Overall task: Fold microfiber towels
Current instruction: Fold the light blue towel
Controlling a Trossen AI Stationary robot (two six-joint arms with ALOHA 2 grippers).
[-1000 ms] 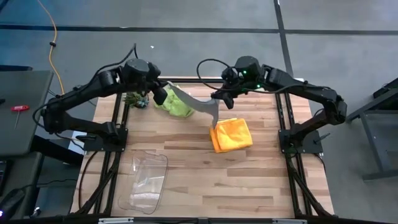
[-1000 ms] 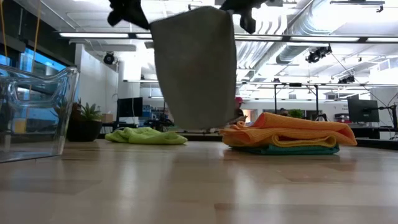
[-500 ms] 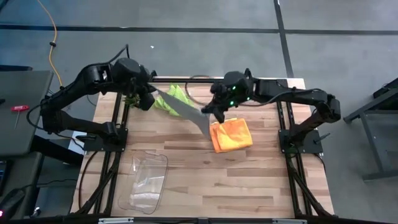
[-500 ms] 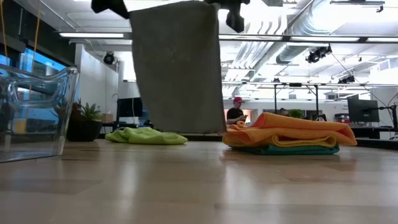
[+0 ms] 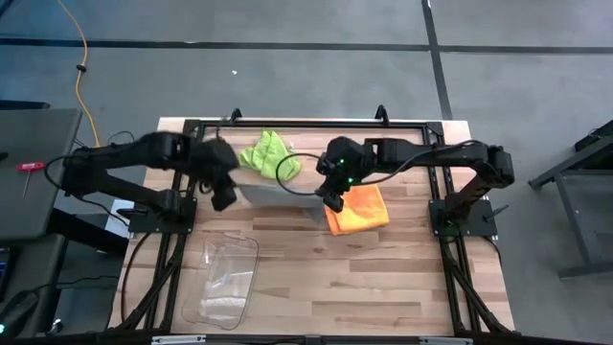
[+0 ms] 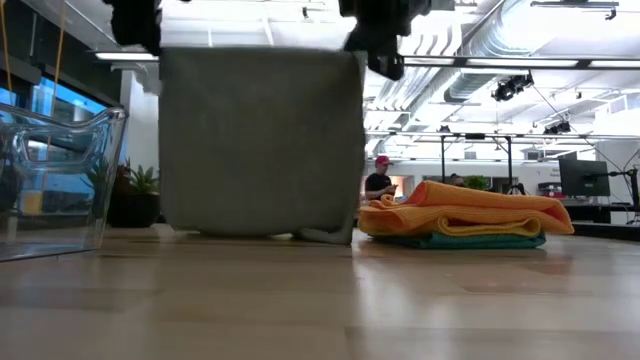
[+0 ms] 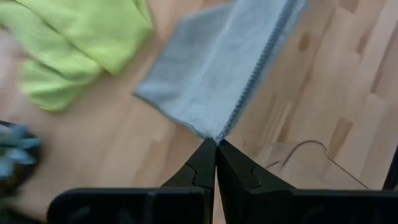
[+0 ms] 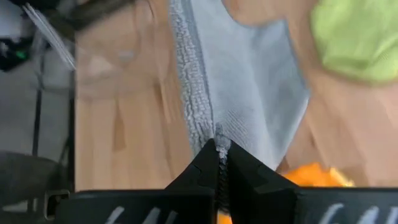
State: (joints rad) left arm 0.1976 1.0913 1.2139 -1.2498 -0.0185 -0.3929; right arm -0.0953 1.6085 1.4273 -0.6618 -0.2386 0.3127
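**Grey towel stretched between both grippers over the counter**

High view: grey towel [image 5: 276,190] spanning the middle of the counter [image 5: 383,278], pinched at its left corner by the left gripper [image 5: 223,197] and at its right corner by the right gripper [image 5: 331,199]. Lime green towel [image 5: 267,153] crumpled just beyond it on the far side; orange towel [image 5: 359,208] folded at the right, near the right gripper. Clear plastic bin [image 5: 226,280] near the front left.

Low view: grey towel hanging as a flat sheet, lower edge touching the counter. Orange towel stacked on yellow and teal ones [image 6: 470,240] to the right.

Left wrist view: fingers closed tight on a corner of the grey towel.

Right wrist view: fingers clamped on the towel's hem
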